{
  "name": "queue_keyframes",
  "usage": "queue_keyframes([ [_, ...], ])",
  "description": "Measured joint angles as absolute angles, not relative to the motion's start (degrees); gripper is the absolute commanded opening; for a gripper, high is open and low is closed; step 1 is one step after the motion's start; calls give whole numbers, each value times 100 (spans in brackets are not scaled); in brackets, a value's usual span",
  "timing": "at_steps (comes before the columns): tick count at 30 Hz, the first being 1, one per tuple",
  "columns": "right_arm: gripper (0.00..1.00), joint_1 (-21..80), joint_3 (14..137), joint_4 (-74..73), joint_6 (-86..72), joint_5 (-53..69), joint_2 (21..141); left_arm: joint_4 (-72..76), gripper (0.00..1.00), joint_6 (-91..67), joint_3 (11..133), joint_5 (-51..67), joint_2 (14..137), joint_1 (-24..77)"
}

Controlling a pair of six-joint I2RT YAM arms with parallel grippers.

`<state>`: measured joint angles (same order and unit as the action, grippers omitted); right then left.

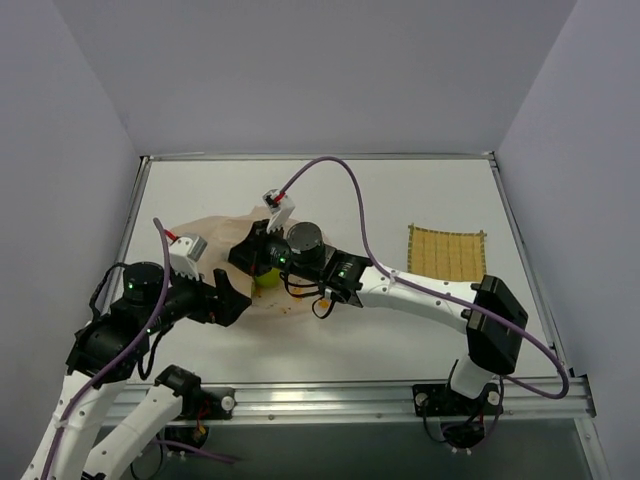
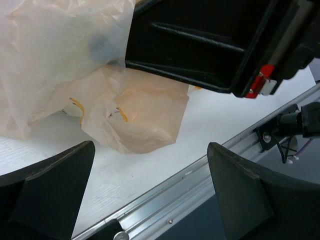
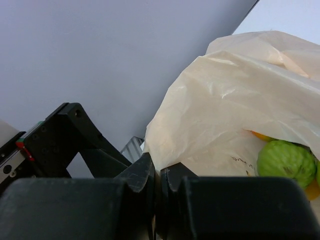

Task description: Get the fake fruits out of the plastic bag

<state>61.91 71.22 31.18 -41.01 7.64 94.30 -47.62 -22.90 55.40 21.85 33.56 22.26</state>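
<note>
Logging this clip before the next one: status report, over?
Left gripper open, empty, near the plastic bag. Right gripper shut on its film. Lime-green fruit inside, not out. Right gripper crowds the left's approach.

The bag (image 2: 145, 120) is showing a pale peach-beige, see-through and crinkled, with small yellow-orange marks printed on it. Through its open mouth a lime-green fruit (image 3: 285, 162) is showing, with slivers of orange showing at its edges. The mat (image 1: 446, 252) is lying golden yellow, with a woven grid of darker lines running across it. The table (image 1: 420, 200) is looking plain white and its rail (image 1: 330, 400) silver-grey. The right arm (image 1: 420, 295) is showing white shells and black joints. The left gripper (image 2: 150, 150) and the right gripper (image 3: 160, 172) are both showing matte black, with a small red tab (image 2: 260, 82) standing out. A cable (image 1: 350, 190) is looping in purple, and the walls (image 1: 300, 70) are showing pale lavender-grey.
</note>
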Motion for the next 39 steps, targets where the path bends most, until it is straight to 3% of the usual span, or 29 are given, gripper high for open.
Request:
queue_keyframes([
  [6,0,6123,7148,3111,-4294,928,9535,-4097,100,-2565,5142,1420,3599,2867],
  [7,0,6117,7148,3111,-4333,947,9537,-4010,83,-2598,5127,1208,3697,3039],
  [10,1,6101,7144,3162,-4460,1028,9537,-3774,57,-2700,5122,454,4007,3728],
  [12,1,6055,7094,3225,-4525,1081,9535,-3686,46,-2731,5124,-191,4152,4259],
  [13,2,6023,7039,3288,-4580,1122,9535,-3671,33,-2753,5124,-523,4213,4495],
  [14,3,5983,6984,3328,-4619,1146,9533,-3671,7,-2792,5124,-858,4270,4698],
  [15,5,5953,6932,3345,-4654,1162,9524,-3671,3,-2812,5122,-1164,4316,4853],
  [17,23,5907,6785,3385,-4705,1184,9467,-3651,2,-2836,5092,-1640,4307,5004],
  [18,40,5894,6646,3400,-4698,1188,9384,-3642,2,-2869,5063,-1835,4254,5033],
  [22,66,5826,6160,3295,-4576,1162,8932,-3507,2,-2941,4821,-2252,3804,5052],
  [23,67,5815,6051,3194,-4501,1138,8777,-3454,2,-2967,4722,-2292,3673,5052],
  [26,59,5815,5833,2816,-4143,1066,8232,-3334,2,-3039,4525,-2298,3395,5052],
  [31,19,5885,5623,2388,-3605,882,7590,-3175,2,-3070,4418,-2287,3253,5052],
  [32,15,5916,5612,2311,-3507,827,7561,-3138,2,-3070,4418,-2283,3236,5052],
  [39,13,6099,5714,2045,-2952,-5,8499,-3013,2,-3328,4130,-2383,2593,5052],
])
